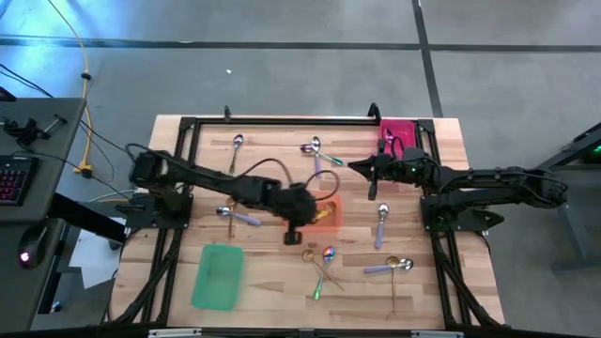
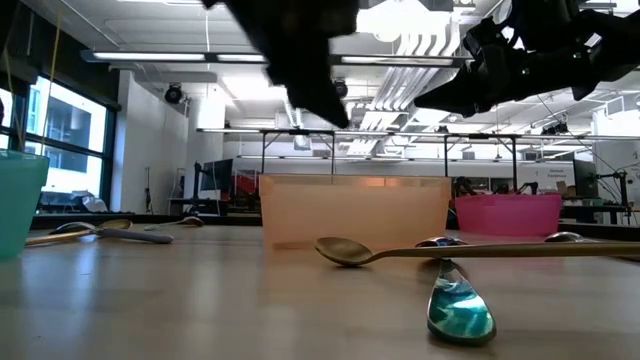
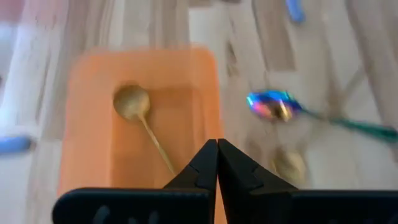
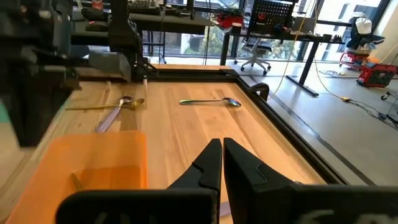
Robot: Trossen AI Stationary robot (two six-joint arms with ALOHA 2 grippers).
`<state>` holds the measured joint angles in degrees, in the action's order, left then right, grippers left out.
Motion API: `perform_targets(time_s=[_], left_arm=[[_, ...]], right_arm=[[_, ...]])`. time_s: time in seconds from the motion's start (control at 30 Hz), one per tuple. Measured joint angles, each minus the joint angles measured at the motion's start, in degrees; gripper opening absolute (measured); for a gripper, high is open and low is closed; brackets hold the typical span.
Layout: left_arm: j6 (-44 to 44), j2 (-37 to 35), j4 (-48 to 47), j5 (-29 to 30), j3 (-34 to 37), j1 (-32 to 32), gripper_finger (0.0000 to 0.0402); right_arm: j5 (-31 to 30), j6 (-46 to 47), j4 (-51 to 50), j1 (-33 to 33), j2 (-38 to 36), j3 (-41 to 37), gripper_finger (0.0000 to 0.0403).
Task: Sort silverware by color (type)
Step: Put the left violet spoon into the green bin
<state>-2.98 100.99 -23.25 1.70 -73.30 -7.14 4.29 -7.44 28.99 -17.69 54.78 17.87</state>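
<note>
My left gripper (image 3: 217, 147) is shut and holds nothing; it hovers over the orange tray's (image 1: 328, 217) near-left corner (image 1: 293, 231). One gold spoon (image 3: 134, 103) lies inside that tray. A rainbow spoon (image 3: 274, 104) and a gold spoon (image 1: 309, 255) lie on the table beside the tray. My right gripper (image 4: 222, 147) is shut and empty, raised above the table (image 1: 358, 166) between the orange tray and the pink tray (image 1: 396, 134). More silver, gold and purple-handled spoons (image 1: 382, 222) lie scattered flat on the wood.
A green tray (image 1: 218, 275) sits near the table's near-left corner. Loose spoons lie by the far edge (image 1: 238, 143), left of centre (image 1: 232, 214) and near the right (image 1: 391, 268). In the low view a gold spoon (image 2: 345, 250) rests across a teal-bowled one (image 2: 460, 310). A black frame borders the table.
</note>
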Motion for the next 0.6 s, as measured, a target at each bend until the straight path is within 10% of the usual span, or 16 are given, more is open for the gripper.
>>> perform_targets(time_s=[0.6], left_arm=[[-8.9, -26.1, -13.2, 0.2, 27.3, -0.7, 0.0021]], right_arm=[[-0.2, 2.5, -0.5, 0.1, 0.0, 0.0, 0.0]])
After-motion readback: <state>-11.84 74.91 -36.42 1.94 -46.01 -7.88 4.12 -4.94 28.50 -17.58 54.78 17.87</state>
